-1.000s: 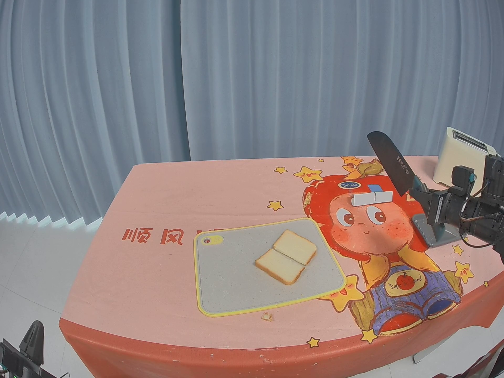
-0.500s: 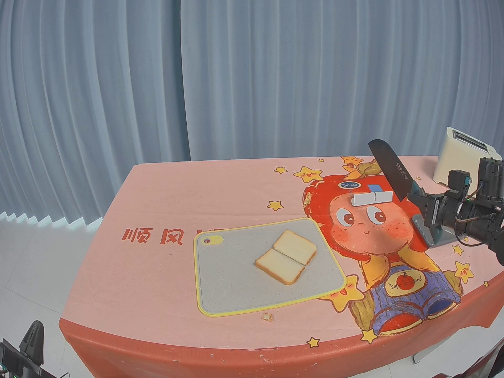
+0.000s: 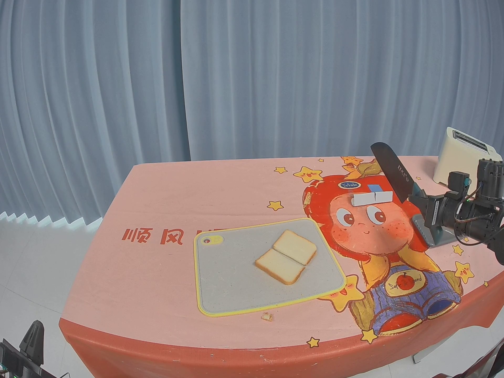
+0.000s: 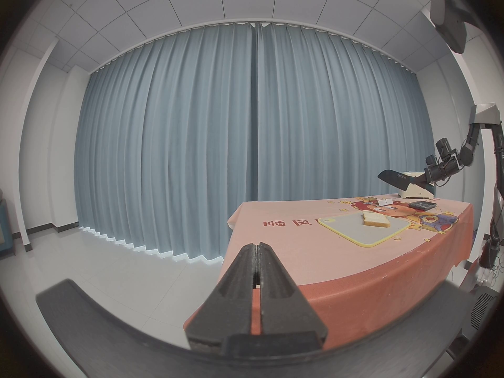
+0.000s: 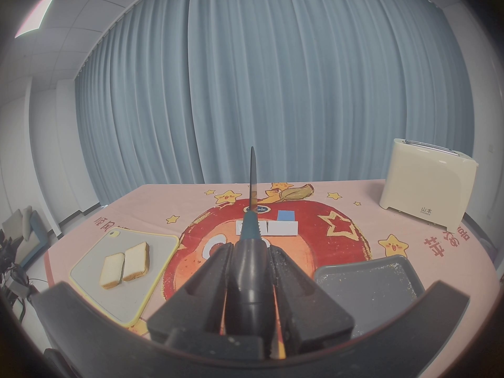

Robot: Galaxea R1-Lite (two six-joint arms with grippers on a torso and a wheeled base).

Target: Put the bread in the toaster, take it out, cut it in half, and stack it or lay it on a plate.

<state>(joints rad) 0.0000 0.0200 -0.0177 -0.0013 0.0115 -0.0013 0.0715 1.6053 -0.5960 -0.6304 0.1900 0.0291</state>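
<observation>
Two halves of a toast slice (image 3: 286, 256) lie side by side on the grey, yellow-rimmed cutting board (image 3: 226, 284), also seen in the right wrist view as bread halves (image 5: 125, 263). My right gripper (image 3: 426, 206) is shut on the handle of a black-bladed knife (image 3: 392, 170), held in the air over the table's right side, blade pointing up and away. The knife (image 5: 251, 200) stands edge-on between the fingers (image 5: 205, 290). The cream toaster (image 3: 463, 156) stands at the far right. My left gripper (image 4: 256, 274) hangs shut and empty, off the table's left front corner.
A dark grey tray (image 5: 367, 290) rests on the table below the right gripper. A small white and blue knife rest (image 3: 373, 196) sits on the cartoon print. A crumb (image 3: 267, 316) lies near the table's front edge.
The right gripper with the knife has dropped slightly and drifted right toward the tray. The bread halves and left arm have not moved.
</observation>
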